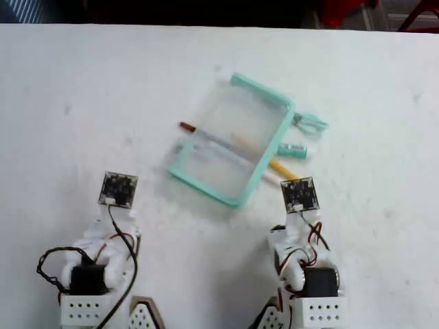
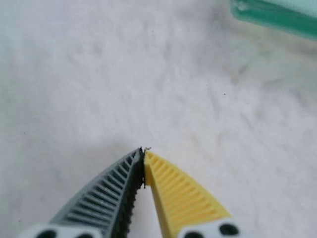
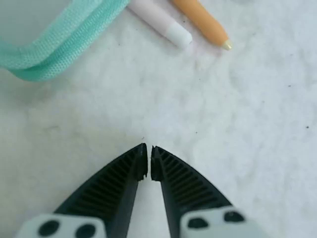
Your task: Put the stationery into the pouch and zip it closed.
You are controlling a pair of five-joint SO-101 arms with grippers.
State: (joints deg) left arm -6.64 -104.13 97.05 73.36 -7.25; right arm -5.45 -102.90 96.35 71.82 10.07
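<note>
Lighting: bright, even, probably overhead. Surface: white fabric-textured table (image 1: 82, 82), washed pale, shadows faint. Item: clear mint-edged plastic pouch (image 1: 206, 190), soft sheen on panel.

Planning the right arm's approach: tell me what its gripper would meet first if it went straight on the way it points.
Past bare table, the right gripper would likely meet the white pen first, right beside the pouch; the orange pencil lies to one side. Depth is unclear.

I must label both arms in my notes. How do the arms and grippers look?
The left arm and right arm are white with black motors, red and black cables. The left gripper has one grey and one yellow ribbed finger; the right gripper has two black ribbed fingers.
</note>
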